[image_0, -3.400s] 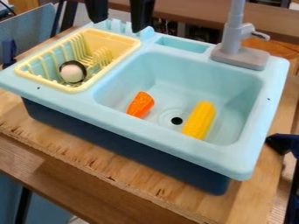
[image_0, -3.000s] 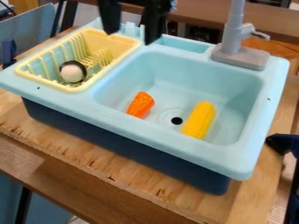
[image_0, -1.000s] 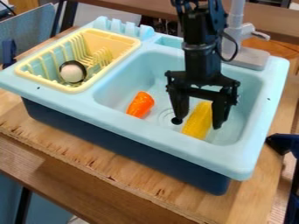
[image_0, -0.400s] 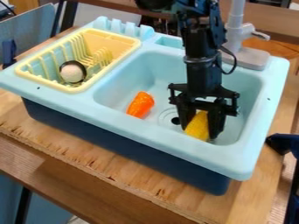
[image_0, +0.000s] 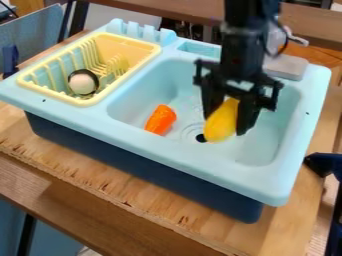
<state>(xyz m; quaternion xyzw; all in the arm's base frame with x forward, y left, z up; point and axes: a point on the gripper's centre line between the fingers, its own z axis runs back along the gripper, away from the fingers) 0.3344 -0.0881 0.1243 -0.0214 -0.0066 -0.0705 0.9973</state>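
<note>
Yellow and rounded at the lower end, corn clamped in the gripper, with a black finger against each side. Hangs inside the outline of the basin, beside the drain, and tilts slightly, upper end towards the tap. Down on the floor of the pale blue sink, to the left of the drain and apart from the corn: an orange toy, lying at a slant.

At the left, set into the same sink, a pale yellow rack with upright prongs; in it, a white ball with a dark edge. Behind the basin, a shallow tray, near the grey base of the tap. Beneath everything, a wooden table with a rough front edge.
</note>
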